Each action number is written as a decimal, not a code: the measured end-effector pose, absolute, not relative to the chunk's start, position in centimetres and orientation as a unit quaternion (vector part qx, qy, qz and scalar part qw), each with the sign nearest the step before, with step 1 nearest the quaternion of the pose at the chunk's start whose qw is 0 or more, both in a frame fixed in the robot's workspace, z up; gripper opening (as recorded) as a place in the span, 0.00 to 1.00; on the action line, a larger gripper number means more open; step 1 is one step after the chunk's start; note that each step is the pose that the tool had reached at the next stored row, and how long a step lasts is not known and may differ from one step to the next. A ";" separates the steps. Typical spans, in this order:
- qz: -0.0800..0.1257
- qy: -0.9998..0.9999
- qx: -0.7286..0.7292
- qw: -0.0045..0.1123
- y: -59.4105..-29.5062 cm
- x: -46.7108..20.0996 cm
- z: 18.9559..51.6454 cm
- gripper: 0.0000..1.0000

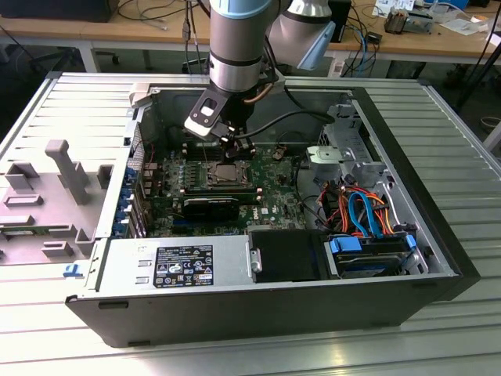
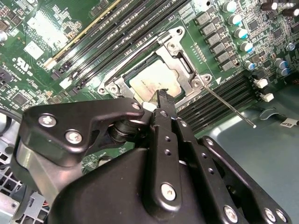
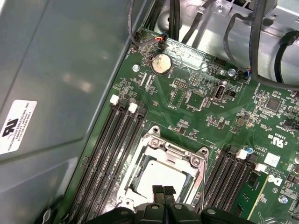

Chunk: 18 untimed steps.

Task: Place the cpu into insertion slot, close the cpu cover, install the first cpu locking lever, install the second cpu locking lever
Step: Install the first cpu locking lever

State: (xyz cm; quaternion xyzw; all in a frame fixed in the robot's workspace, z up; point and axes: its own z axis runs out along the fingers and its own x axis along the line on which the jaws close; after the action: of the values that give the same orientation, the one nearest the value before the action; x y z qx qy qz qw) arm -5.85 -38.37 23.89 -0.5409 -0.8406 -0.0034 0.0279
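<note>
Robotics lab or electronics workshop; an opened desktop computer case [image 1: 235, 317] lies on a ribbed metal table [image 1: 462, 141] under an industrial robot arm [image 1: 239, 47]; wooden workbench [image 1: 102, 33] behind (strewn with cables [image 1: 153, 14] and small devices [image 1: 407, 19]).

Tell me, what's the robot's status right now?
Gripper shut, tips over the cpu. Cpu in the insertion slot, cpu cover down. One locking lever sticking out free.

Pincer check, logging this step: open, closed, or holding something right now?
Pincer: closed, nothing gripped, poised over the cpu.
</note>
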 end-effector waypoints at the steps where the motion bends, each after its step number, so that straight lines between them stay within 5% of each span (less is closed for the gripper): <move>1: -0.003 -0.841 -0.540 0.028 -38.4 -5.9 23.9 0.11; 18: -0.003 -0.852 -0.523 0.028 -38.4 -5.9 23.9 0.11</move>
State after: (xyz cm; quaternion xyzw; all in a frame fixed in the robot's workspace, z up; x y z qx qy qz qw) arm -5.86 -38.37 23.89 -0.5228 -0.8520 -0.0028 0.0280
